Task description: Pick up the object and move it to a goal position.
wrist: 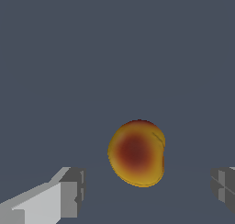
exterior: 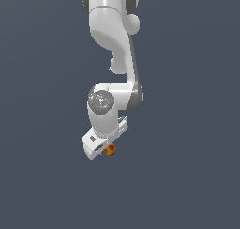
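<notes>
The object (wrist: 137,153) is a small orange-yellow ball with a red patch. In the wrist view it lies between my two grey fingertips (wrist: 72,191), with wide gaps on both sides. My gripper (wrist: 147,191) is open and touches nothing. In the exterior view the white arm hangs down over the dark floor, and the object (exterior: 110,149) peeks out just beside the white gripper head (exterior: 96,144). The fingers themselves are hidden behind the hand in that view.
A plain dark blue-grey floor (exterior: 187,176) fills the scene in both views. No other objects or edges show.
</notes>
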Controlling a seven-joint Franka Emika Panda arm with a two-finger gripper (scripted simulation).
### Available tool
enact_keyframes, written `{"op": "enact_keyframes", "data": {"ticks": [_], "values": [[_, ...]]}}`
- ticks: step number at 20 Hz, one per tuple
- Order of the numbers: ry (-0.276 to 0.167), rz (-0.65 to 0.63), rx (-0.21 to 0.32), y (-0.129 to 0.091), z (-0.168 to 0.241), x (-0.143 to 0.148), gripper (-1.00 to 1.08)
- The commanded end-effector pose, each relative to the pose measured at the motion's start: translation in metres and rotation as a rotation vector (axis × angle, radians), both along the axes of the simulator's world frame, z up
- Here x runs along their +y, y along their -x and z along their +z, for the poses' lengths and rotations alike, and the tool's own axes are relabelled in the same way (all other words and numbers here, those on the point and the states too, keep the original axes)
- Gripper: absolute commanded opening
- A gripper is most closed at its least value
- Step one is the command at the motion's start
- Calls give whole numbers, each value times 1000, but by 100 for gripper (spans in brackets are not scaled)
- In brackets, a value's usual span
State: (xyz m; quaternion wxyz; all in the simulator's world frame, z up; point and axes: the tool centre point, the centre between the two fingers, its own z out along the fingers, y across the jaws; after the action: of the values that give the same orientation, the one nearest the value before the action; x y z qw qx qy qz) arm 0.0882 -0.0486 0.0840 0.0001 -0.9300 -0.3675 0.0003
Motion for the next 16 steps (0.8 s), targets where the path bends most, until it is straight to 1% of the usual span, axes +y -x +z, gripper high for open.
{"op": "enact_keyframes", "data": {"ticks": [1, 4, 11, 16], "values": [[0, 0, 0, 0, -1, 0, 100], [0, 1, 0, 0, -10, 0, 100], [0, 4, 0, 1, -46, 0, 100], [0, 5, -1, 0, -50, 0, 100]]}}
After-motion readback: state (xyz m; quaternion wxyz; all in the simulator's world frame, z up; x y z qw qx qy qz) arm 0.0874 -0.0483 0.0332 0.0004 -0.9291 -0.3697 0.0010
